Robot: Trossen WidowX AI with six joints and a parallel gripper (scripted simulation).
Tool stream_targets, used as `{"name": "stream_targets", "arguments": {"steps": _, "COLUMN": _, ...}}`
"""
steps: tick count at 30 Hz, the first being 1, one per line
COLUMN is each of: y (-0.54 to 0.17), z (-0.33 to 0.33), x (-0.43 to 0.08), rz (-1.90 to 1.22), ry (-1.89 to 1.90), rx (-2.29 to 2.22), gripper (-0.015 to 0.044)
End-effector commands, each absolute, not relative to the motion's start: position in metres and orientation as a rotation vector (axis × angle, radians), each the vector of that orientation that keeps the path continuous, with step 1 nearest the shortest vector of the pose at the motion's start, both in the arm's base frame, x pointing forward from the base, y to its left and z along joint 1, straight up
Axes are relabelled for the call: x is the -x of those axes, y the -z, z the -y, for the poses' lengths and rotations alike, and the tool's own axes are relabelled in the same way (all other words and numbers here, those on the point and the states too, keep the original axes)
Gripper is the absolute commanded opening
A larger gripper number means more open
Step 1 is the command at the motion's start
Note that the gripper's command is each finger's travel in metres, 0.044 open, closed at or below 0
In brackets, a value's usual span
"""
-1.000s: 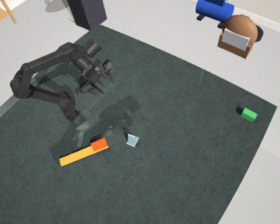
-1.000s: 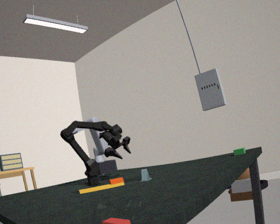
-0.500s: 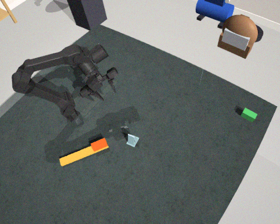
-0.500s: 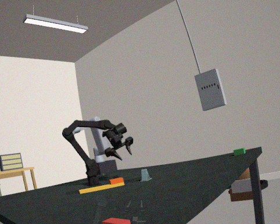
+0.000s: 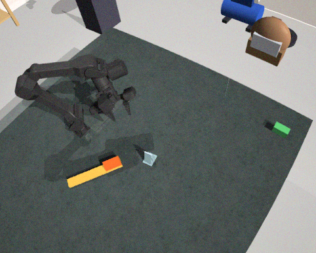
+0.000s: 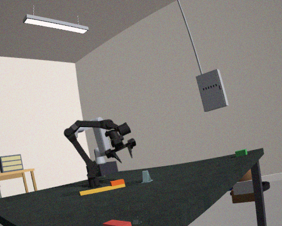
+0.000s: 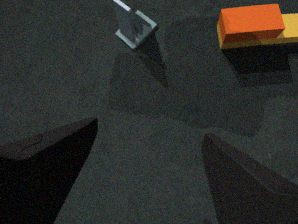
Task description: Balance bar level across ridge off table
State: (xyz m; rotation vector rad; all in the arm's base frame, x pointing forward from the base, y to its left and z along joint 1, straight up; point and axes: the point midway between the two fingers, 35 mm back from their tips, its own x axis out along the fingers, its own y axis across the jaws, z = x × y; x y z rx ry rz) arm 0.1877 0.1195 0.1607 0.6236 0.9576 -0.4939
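A long yellow bar lies flat on the dark table, with an orange block on one end. The pale blue ridge, a small wedge, stands on the table just beyond the bar's orange end, apart from it. My gripper is open and empty. It hangs in the air above the table, behind the bar and the ridge, fingers pointing down.
A green block lies near the table's far right edge. A red block lies at the front edge in the exterior view. The arm's base stands on the table behind the bar. Off-table floor objects surround it.
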Motion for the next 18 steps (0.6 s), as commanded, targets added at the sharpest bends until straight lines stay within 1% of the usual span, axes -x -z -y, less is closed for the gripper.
{"name": "stream_targets", "arguments": {"steps": 1, "y": -0.159, "z": -0.112, "x": -0.193, "rz": -0.970, "ry": 0.545, "rx": -0.646, "gripper": 0.0315}}
{"name": "stream_targets", "arguments": {"steps": 18, "y": -0.154, "z": -0.072, "x": -0.214, "rz": -0.991, "ry": 0.771, "rx": -0.779, "gripper": 0.0315}}
